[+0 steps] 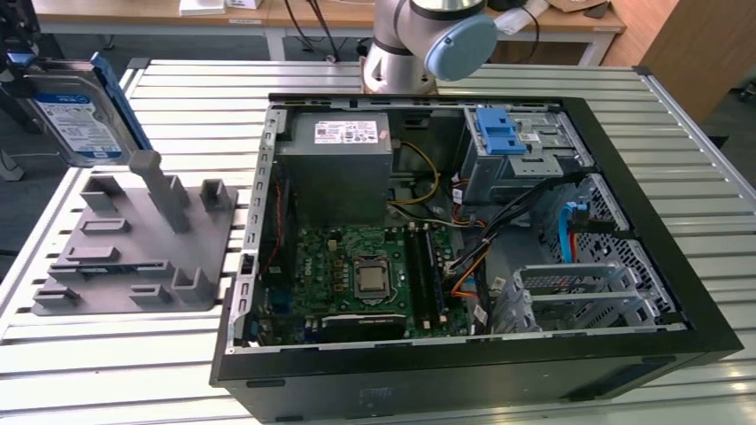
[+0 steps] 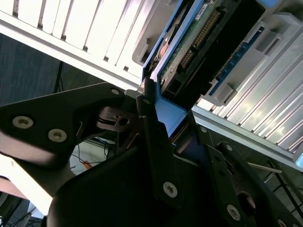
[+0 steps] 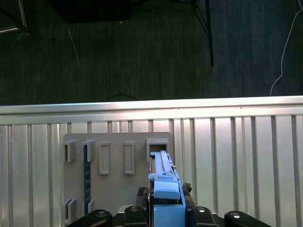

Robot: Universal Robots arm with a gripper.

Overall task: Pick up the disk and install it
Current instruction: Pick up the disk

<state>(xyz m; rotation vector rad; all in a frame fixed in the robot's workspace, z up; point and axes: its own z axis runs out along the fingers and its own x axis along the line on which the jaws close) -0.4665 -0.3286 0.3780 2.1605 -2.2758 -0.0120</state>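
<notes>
A: Nearest lens, gripper (image 2: 173,124), jaws clenched on the disk (image 1: 73,113) by its blue rail; it hangs over the grey fixture (image 1: 130,243), well apart from the case (image 1: 695,283).
B: Risk: narrow edge grip, disk could pivot or slip.

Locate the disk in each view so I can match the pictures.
Exterior view: the disk stands upright at the exterior view's far left, near the grey fixture plate.
Second wrist view: the disk is close up, green board side showing, its blue rail between the fingers.
First wrist view: the disk is edge-on over the plate.
Shared landmark: the slatted metal table.
</notes>
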